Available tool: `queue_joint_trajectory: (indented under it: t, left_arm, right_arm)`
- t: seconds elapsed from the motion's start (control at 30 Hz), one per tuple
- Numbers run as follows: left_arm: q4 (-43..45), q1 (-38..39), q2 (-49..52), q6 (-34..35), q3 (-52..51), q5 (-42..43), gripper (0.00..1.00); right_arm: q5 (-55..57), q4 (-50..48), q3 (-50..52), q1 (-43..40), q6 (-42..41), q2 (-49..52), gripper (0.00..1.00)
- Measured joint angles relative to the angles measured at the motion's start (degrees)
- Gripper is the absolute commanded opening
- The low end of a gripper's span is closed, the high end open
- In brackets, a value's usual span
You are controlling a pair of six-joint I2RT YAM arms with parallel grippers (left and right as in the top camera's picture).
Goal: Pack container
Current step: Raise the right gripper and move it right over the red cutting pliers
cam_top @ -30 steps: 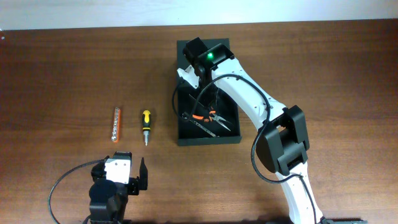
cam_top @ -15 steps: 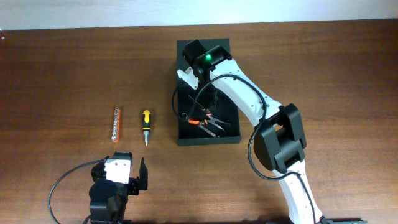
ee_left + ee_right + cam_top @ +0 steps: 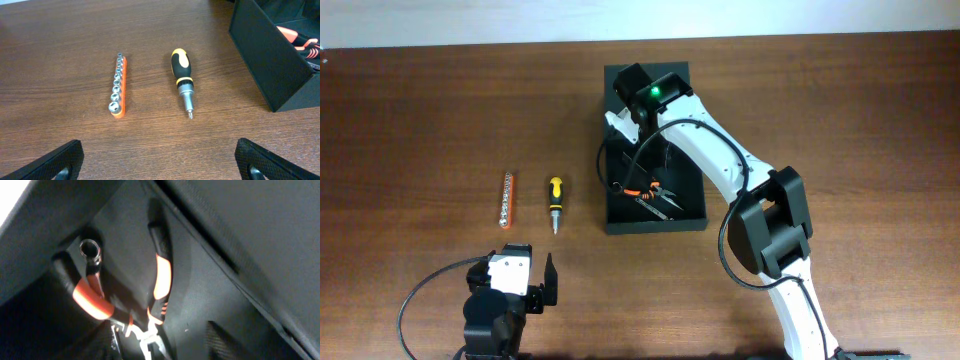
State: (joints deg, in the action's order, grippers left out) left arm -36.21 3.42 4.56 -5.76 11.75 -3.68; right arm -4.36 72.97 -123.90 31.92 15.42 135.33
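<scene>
A brown wooden tabletop (image 3: 420, 100) is seen from above, with two robot arms reaching over it. The white right arm (image 3: 720, 170) is stretched from the near right edge up to the container (image 3: 655, 226), and a green light (image 3: 658, 91) is lit on its wrist.

The container, a matte dark rectangular box, is placed just right of the middle of the tabletop with its long sides running away from the robot. Its top is open. In the left wrist view one dark side wall of the container (image 3: 265, 65) is seen at the right edge.

Inside the container, a pair of pliers (image 3: 648, 190) with orange and black handles is laid on the dark floor, in the near half. In the right wrist view the pliers (image 3: 162, 280) are seen with their handles spread. A small metal ring (image 3: 90, 247) is seen by the end of one handle; what it belongs to cannot be told.

The right gripper (image 3: 160, 342) is lowered into the container, its jaws apart on either side of the pliers' head.

The left gripper (image 3: 160, 160) is held low near the front edge, its jaws spread wide with nothing between them.

Left of the container, well apart from it, a yellow and black screwdriver (image 3: 182, 80) is laid with its tip toward the robot. Beside it, an orange rail (image 3: 119, 86) carrying a row of metal sockets is laid parallel.
</scene>
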Motion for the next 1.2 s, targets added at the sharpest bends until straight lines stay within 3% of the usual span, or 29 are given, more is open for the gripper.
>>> queue_joint_trajectory:
  t: [0.1,0.33,0.53,0.67,0.83,1.03,1.2]
  left_arm:
    - [0.0,0.0,0.0,0.0,0.0,0.0,0.99]
    - [0.0,0.0,0.0,0.0,0.0,0.0,0.99]
    - [0.0,0.0,0.0,0.0,0.0,0.0,0.99]
    - [0.0,0.0,0.0,0.0,0.0,0.0,0.99]
    - [0.0,0.0,0.0,0.0,0.0,0.0,0.99]
    - [0.0,0.0,0.0,0.0,0.0,0.0,0.99]
    - [0.0,0.0,0.0,0.0,0.0,0.0,0.99]
  right_arm:
    - [0.7,2.9,-4.9,-0.3,-0.8,0.1,0.98]
    - [4.1,12.6,-23.9,-5.3,-4.8,0.3,0.99]
    - [7.8,24.0,-40.3,-18.9,-14.1,-0.3,0.99]
    - [7.3,24.0,-40.3,-25.3,-18.3,-2.4,0.99]
    - [7.0,23.7,-37.6,-26.1,-20.0,-7.0,0.99]
    - [7.4,24.0,-18.1,-26.4,-22.5,-14.4,0.99]
    - [7.4,23.3,-5.6,-27.1,-19.1,-14.6,0.99]
